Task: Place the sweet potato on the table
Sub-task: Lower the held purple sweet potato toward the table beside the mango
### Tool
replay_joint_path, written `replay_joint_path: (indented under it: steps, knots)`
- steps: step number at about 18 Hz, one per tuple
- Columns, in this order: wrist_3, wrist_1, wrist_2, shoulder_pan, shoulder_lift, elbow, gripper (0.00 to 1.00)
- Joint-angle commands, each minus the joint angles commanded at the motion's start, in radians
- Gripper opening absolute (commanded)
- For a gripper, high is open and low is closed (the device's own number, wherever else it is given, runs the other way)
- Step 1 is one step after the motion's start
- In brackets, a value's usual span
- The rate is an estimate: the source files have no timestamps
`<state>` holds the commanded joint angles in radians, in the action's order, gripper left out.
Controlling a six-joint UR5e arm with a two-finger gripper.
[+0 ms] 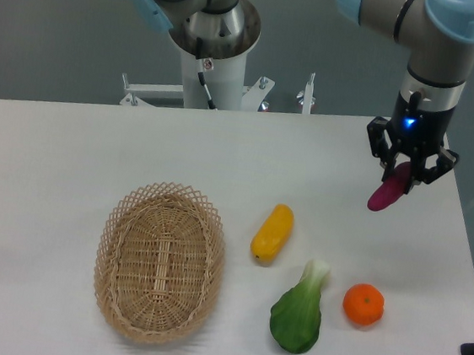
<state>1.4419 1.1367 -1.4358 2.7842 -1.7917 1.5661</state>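
Pincer (406, 172) fingers are clamped on the sweet potato (387, 192), which I hold tilted above the table (70, 151). Orange fruit (363, 304) lies nearer the front edge.

Black gripper (406, 172) holds magenta sweet potato (387, 193). Below-left of it: yellow-orange vegetable (273, 233), green-white bok choy (299, 311), tan woven basket (160, 260). Below it: orange fruit (363, 304).

woven wicker basket (160, 261), matte white table (69, 160)

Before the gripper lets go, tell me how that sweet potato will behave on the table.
The sweet potato looks rounded and tapered, so it may roll or pivot on the smooth white table. It hangs tilted from the gripper, so it will probably tip flat. It looks stiff.
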Motion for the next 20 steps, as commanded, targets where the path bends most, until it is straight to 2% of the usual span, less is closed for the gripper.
replay_joint_path:
  steps: [5,12,14,18,20]
  knots:
    - [0.000,0.002,0.000,0.000,0.002,0.003,0.34]
    - [0.008,-0.023,0.000,-0.003,0.011,0.107,0.34]
    - [0.021,-0.073,-0.002,-0.005,0.003,0.141,0.34]
    - [0.084,-0.216,-0.061,-0.012,-0.031,0.230,0.34]
    - [0.097,-0.297,-0.074,-0.012,-0.087,0.250,0.34]
